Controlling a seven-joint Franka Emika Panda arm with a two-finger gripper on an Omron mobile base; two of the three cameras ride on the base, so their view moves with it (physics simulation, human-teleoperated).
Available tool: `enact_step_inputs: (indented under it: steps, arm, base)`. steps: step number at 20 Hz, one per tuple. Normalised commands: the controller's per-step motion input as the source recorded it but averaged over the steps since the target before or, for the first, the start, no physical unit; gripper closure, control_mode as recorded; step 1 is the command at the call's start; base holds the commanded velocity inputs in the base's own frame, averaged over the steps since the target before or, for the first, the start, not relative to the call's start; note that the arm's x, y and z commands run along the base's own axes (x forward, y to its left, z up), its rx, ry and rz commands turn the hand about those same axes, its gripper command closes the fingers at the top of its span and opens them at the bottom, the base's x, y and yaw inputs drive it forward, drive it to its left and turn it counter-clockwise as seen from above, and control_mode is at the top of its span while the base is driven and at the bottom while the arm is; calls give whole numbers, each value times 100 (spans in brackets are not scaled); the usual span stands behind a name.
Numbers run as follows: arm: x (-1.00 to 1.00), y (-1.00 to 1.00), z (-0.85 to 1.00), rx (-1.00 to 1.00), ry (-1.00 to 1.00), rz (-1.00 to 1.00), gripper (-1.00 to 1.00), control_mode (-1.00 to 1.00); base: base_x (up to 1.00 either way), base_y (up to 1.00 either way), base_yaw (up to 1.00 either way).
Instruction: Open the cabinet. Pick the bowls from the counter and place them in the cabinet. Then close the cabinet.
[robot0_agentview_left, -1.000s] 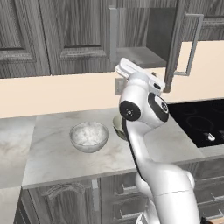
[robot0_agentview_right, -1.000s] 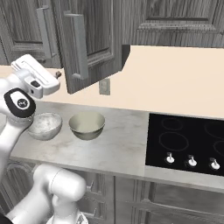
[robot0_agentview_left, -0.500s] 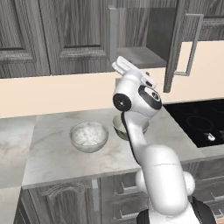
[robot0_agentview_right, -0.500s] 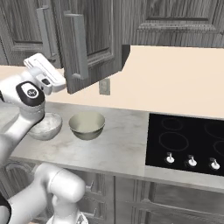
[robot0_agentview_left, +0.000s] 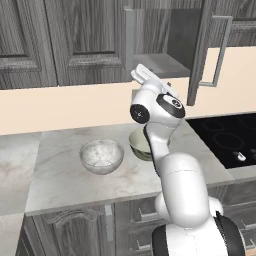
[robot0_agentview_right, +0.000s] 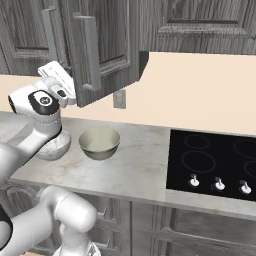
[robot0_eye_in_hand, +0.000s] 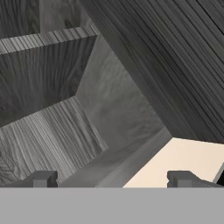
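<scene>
The cabinet stands open above the counter, with its right door swung outward and its long bar handle facing me. My gripper is raised in front of the opening, just below the shelf edge. In the hand view the gripper is open with nothing between its fingertips, looking into the bare cabinet interior. The marble-look bowl sits on the counter to the left of the arm. The cream bowl sits beside it, partly hidden behind the arm in the left base view.
A black cooktop with knobs lies to the right of the bowls. A wall outlet sits on the beige backsplash. Closed grey cabinets hang to the left, and drawer fronts run below the counter.
The hand has turned at the wrist and edged a little toward the cabinet opening. The bowls and the doors have not moved.
</scene>
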Motion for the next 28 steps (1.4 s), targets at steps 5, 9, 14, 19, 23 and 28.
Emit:
enact_step_inputs:
  steps: [5,9,14,19,23,28]
  arm:
    - [1,-29,0,0,-1,0,-100,-100]
    - [8,-27,0,0,-3,0,-100,-100]
    - [-9,-43,0,1,-12,-2,-100,-100]
    - [-49,-40,4,0,-36,-5,-100,-100]
    - [-27,-54,9,2,-36,-4,-100,-100]
    - [30,-76,0,11,-8,-1,-100,-100]
  base:
    - [0,0,0]
    - [0,0,0]
    - [0,0,0]
    - [0,0,0]
    - [0,0,0]
    - [0,0,0]
